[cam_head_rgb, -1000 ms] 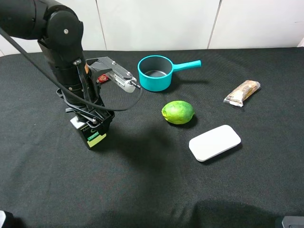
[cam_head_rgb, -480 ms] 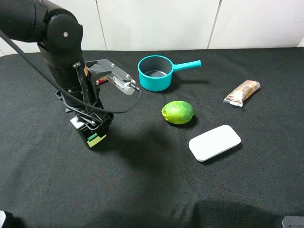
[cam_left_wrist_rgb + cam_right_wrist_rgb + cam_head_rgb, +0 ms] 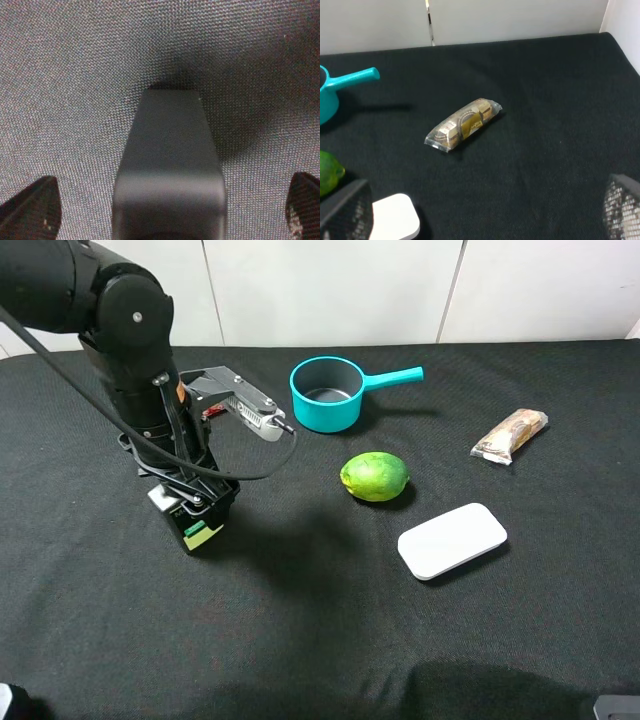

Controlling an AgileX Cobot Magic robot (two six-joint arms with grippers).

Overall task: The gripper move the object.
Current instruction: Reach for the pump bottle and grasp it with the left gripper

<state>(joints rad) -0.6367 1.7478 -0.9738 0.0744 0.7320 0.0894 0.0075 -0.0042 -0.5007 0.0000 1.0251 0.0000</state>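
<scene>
On the black cloth (image 3: 330, 640) the object (image 3: 201, 533) stands at the left, barely shifted in 1 second, the gripper (image 3: 203, 512) straddling it wide open, clasping nothing, so it seems ungrasped.

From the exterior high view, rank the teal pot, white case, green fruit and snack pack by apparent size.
Teal pot and white case: about alike, largest.
Then green fruit.
Snack pack: smallest, narrowly.
</scene>
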